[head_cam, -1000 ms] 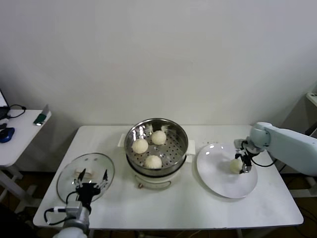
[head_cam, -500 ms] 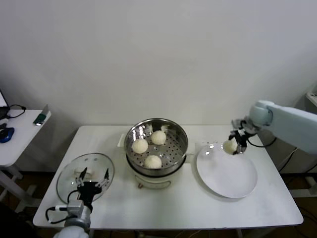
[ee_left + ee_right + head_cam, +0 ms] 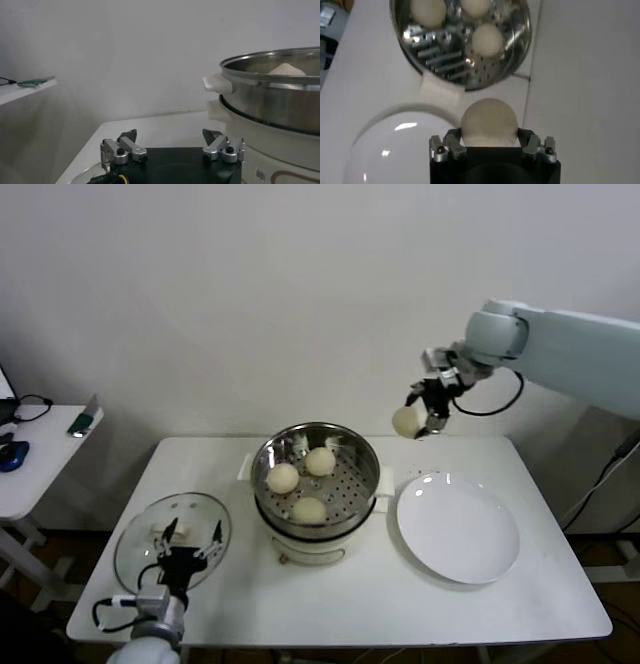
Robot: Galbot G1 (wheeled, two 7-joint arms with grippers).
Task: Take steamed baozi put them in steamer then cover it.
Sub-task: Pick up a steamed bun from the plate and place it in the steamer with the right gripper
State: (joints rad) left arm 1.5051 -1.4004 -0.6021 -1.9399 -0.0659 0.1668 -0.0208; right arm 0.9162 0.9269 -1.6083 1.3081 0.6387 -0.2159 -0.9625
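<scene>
We've lifted the last baozi (image 3: 405,421) off the white plate (image 3: 458,529), right gripper (image 3: 420,422) jaws clamped on it, now upper right of the steamer (image 3: 316,476). Three smooth buns sit on its perforated steel tray. Left gripper (image 3: 186,542) waits, jaws wide, over the glass cover (image 3: 172,540) on the worktop (image 3: 400,604).

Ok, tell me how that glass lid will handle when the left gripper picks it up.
The cover is glass with a metal rim, so probably heavy for its size and breakable if dropped. Its smooth dome looks slippery; the white handle seems the only secure hold. Flat and wide, it should not roll, but may tilt if gripped off-centre. The left gripper hovers open above it.
</scene>
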